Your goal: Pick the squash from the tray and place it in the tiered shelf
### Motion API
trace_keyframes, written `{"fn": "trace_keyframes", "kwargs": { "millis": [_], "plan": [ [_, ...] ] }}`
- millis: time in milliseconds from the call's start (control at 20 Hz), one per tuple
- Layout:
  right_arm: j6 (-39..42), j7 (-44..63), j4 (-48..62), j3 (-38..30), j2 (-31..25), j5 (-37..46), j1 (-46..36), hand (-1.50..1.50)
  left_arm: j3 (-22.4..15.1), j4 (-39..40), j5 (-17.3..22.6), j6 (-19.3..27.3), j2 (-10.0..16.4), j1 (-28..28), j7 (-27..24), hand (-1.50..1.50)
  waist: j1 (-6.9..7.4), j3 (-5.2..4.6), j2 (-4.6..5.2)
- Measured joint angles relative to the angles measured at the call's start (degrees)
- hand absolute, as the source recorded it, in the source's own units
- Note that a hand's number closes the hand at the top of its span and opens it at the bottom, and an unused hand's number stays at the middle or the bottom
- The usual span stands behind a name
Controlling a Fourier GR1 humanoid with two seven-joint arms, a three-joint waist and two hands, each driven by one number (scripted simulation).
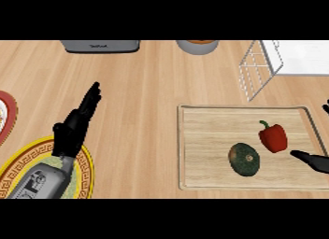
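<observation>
head view: at 7 o'clock the left hand [74,128] is held idle over a gold-rimmed plate [15,161], fingers straight and close together, judged clear of the work. at 4 o'clock the squash [244,159] lies on the tray [202,140], just beside a red pepper [273,137]. at 3 o'clock the right hand [318,162] is spread wide, thumb nearest the squash, apparently set for a grasp. the tiered shelf [305,58] is seen at 1 o'clock.

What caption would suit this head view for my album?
Open black right hand near dark green round squash on light wooden tray.
</observation>
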Motion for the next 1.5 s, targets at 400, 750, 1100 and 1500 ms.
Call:
{"fn": "trace_keyframes", "kwargs": {
  "millis": [400, 750, 1100, 1500],
  "plan": [
    [3.3, 17.2, -17.0, 4.5, -8.4, 4.7, 2.4, -1.50, 0.5, -0.6, -1.0, -0.6, -1.1, 0.6, 0.5, 0.00, 0.00, -0.10, -0.14],
    [9.2, 33.4, -28.9, 10.1, -17.5, 10.2, 2.5, -1.50, 0.5, 0.4, -2.4, -1.0, -1.8, 0.6, -0.3, 0.00, 0.09, -0.18, -0.11],
    [14.0, 50.1, -39.3, 14.2, -21.3, 13.4, 0.2, -1.50, 2.4, 0.8, -2.4, -2.8, -2.1, 0.3, -0.3, 0.00, 0.36, -0.10, -0.03],
    [16.7, 59.9, -46.2, 17.6, -14.7, 19.3, -0.7, -1.50, 5.2, -0.1, -5.1, -5.0, -4.0, 0.4, 1.4, 0.00, 0.43, -0.03, 0.00]
  ]
}}
